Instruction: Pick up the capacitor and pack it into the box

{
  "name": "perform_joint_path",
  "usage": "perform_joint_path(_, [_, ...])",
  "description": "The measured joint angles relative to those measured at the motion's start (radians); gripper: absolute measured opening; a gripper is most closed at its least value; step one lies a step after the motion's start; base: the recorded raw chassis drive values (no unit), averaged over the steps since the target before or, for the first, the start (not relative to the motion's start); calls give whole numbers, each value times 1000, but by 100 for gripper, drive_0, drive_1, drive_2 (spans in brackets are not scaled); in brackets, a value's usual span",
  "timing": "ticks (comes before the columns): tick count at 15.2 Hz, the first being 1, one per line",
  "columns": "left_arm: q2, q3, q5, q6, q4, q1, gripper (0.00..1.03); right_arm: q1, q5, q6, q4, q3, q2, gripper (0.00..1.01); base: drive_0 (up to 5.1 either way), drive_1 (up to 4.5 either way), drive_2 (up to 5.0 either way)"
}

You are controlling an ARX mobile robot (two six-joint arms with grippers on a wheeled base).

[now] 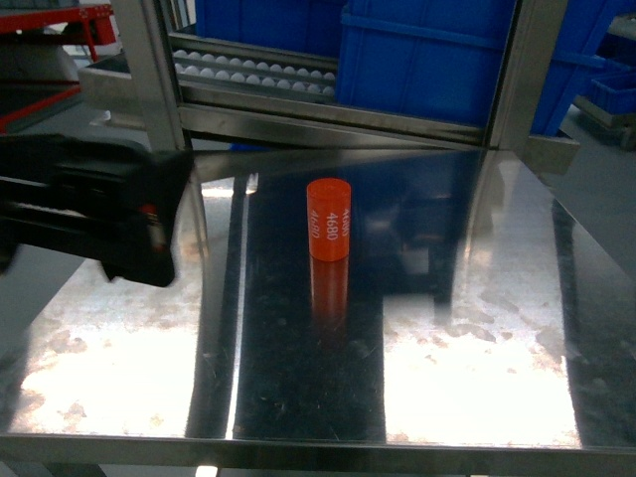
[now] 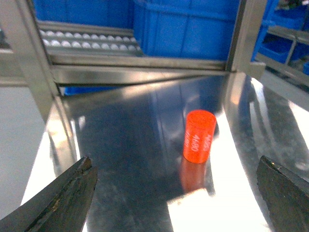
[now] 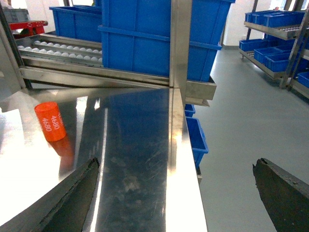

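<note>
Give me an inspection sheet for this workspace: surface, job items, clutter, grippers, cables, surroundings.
Surface: shiny steel table, smudged, strong glare patches.
Job items: orange capacitor stands upright near the table's middle, white "4680" print on its side; nothing touches it. The box is not seen in any view.
Clutter: nothing seen.
Grippers: left gripper open, fingers wide apart, capacitor ahead of it and not held. Right gripper open, empty, near the table's right edge, capacitor far to its left.
Cables: nothing seen.
Surroundings: roller rack and blue bins behind the table; steel posts; more blue bins on shelves to the right; grey floor.
</note>
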Motion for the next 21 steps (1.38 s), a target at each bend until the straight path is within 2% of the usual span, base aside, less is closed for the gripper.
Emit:
perform_joint_path(2, [219,123,25,13,52,-14,98,0,1,0,0,0,0,98,0,0,0])
perform_joint_path(4, [399,225,41,26,50,-32,98,0,0,0,0,0,0,98,0,0,0])
perform_joint_path(7, [543,359,67,26,26,-70,98,0,0,0,0,0,0,98,0,0,0])
perform_joint_path(9, [632,455,75,26,16,-74,98,0,0,0,0,0,0,98,0,0,0])
perform_joint_path(16, [927,892,44,45,-142,-69,98,0,0,0,0,0,0,98,0,0,0])
perform_joint_path(18, [963,964,42,45,-164,-69,98,0,0,0,0,0,0,98,0,0,0])
perform_joint_path(20, [963,973,42,45,-195,-69,83,0,0,0,0,0,0,98,0,0,0])
perform_joint_path(21, [963,975,41,46,-201,-70,73,0,0,0,0,0,0,98,0,0,0])
